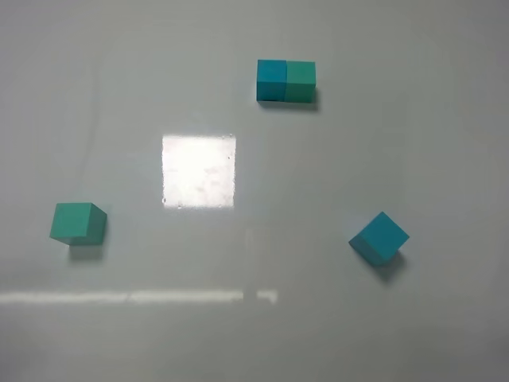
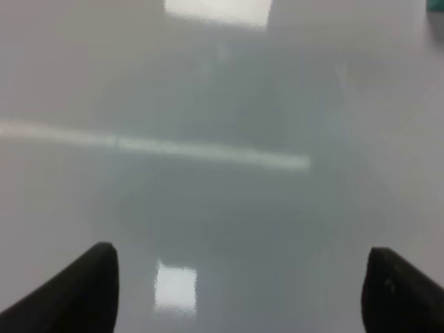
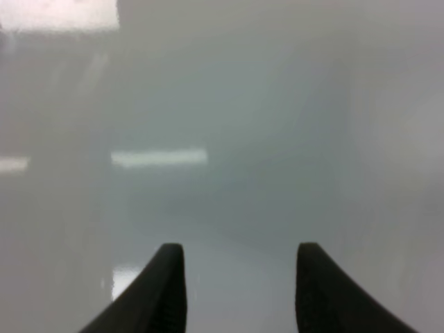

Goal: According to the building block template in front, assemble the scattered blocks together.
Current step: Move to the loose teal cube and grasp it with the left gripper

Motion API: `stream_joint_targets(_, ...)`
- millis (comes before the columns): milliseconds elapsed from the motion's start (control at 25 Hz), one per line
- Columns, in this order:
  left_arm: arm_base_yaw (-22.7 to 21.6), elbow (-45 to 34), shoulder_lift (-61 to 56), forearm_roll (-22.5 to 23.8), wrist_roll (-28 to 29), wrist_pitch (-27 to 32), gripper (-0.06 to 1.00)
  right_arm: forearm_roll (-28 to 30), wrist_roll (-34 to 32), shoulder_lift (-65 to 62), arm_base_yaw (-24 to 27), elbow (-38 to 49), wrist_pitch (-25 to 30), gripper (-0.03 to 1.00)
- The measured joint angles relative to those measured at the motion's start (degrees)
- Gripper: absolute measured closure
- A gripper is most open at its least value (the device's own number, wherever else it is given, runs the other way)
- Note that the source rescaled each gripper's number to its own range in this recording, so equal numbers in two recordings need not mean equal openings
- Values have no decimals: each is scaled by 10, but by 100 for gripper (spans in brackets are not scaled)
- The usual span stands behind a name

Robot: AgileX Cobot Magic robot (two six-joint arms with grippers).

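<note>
The building block template (image 1: 286, 81) lies at the back of the white table, blue half left, green half right. The loose teal-green cube (image 1: 77, 223) sits at the left. The loose blue cube (image 1: 379, 236) sits at the right, turned about 45 degrees. Neither gripper shows in the high view. In the left wrist view my left gripper (image 2: 241, 250) is open wide over bare table, with nothing between its fingers (image 2: 90, 277). In the right wrist view my right gripper (image 3: 239, 246) is open and empty over bare table.
The glossy white table (image 1: 254, 334) carries a bright square glare patch (image 1: 199, 170) in the middle and a light streak (image 1: 135, 297) near the front. A teal sliver (image 2: 437, 5) shows at the corner of the left wrist view; I cannot tell which cube it is.
</note>
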State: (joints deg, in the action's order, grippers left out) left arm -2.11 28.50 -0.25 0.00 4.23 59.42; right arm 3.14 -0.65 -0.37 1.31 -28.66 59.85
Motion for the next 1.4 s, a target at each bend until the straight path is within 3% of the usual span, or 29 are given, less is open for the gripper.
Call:
stream_joint_targets(1000, 0, 15, 0, 0, -27, 0, -6, 0, 0, 0, 0, 0, 0, 97)
stream_joint_targets(1240, 0, 112, 97, -5, -95, 0, -6, 0, 0, 0, 0, 0, 0, 97)
stream_joint_targets(1400, 0, 190, 207, -30, -210, 0, -6, 0, 0, 0, 0, 0, 0, 97)
